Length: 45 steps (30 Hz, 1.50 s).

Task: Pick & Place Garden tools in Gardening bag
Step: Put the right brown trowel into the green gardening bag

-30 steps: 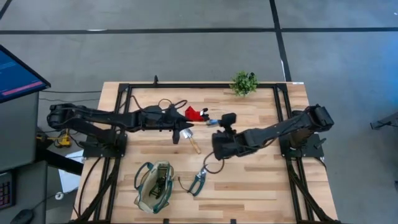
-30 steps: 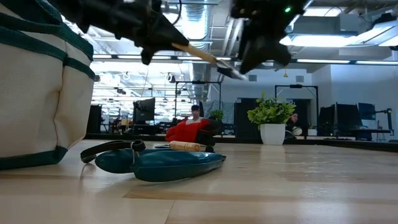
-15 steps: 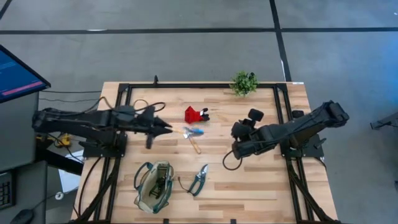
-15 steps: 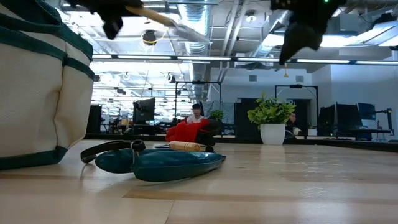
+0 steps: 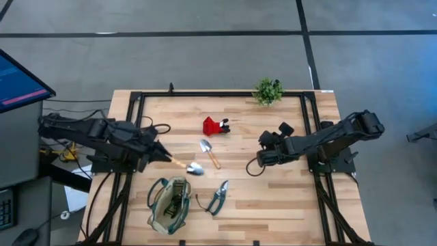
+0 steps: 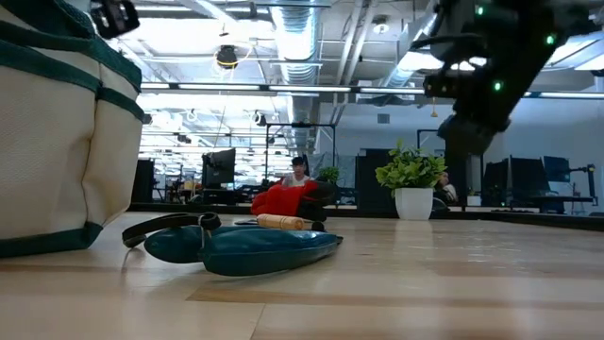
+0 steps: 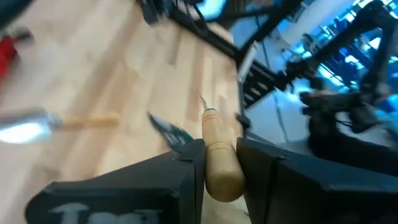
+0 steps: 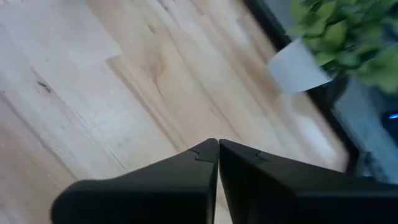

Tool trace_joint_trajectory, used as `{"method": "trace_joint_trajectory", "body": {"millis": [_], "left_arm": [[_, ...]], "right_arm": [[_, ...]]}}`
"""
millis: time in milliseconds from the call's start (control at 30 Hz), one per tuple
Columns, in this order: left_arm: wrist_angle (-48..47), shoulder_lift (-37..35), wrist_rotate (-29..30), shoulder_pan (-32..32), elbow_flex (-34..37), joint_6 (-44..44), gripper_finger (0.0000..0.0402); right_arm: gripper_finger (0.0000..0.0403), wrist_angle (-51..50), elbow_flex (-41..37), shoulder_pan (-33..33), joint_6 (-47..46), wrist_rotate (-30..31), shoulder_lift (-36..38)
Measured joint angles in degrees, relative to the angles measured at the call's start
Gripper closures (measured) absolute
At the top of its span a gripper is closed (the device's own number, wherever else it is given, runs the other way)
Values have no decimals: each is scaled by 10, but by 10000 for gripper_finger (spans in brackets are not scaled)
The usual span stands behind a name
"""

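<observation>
My left gripper (image 5: 162,156) is shut on a wooden-handled trowel (image 5: 186,165), whose silver blade (image 5: 195,169) hangs just beyond the far side of the tan, green-trimmed gardening bag (image 5: 168,205). A second trowel (image 5: 209,153) lies flat on the table's middle, with a red-and-black tool (image 5: 215,126) beyond it. The green-handled shears (image 5: 218,198) lie flat to the right of the bag. My right gripper (image 5: 261,156) is shut and holds nothing, to the right of the lying trowel. My left gripper pinches the trowel's wooden handle (image 7: 217,168) between its two fingers (image 7: 186,163). The handle runs forward along the fingers and sticks out past their tips. The gripper slants down toward the table's right and near side. The trowel is lifted clear, blade end leading.
A small potted plant (image 5: 268,90) stands at the far right of the table. Black frame rails (image 5: 311,130) run along the table's sides. Bare wood lies between the shears and the right arm.
My left gripper has carried the trowel from the table's middle toward the left edge, then toward the near edge and the bag. It has rolled, so the blade now points right and near. My right gripper has drawn back toward the right edge, away from the lying trowel.
</observation>
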<state>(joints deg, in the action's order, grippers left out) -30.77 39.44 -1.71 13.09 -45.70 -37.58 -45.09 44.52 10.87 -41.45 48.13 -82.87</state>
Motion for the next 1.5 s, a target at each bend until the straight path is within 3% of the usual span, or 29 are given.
{"method": "trace_joint_trajectory", "body": {"millis": [233,567,833,1100,1233,1500], "left_arm": [[-9,0,-19,59,-44,-62,350],[-106,4,-18,120,-49,-185,350],[-108,3,-61,160,-49,-212,350],[-107,8,-59,176,-45,-214,350],[-113,38,-59,176,-28,-214,350],[-128,156,-142,176,-17,-214,350]], "right_arm": [[398,130,-53,-20,15,-5,0],[402,166,-55,-24,15,-2,0],[402,204,-55,-24,15,-3,0],[402,256,-55,-23,55,-3,0],[402,301,-55,-23,96,-18,0],[402,339,-55,-23,146,-32,0]]}}
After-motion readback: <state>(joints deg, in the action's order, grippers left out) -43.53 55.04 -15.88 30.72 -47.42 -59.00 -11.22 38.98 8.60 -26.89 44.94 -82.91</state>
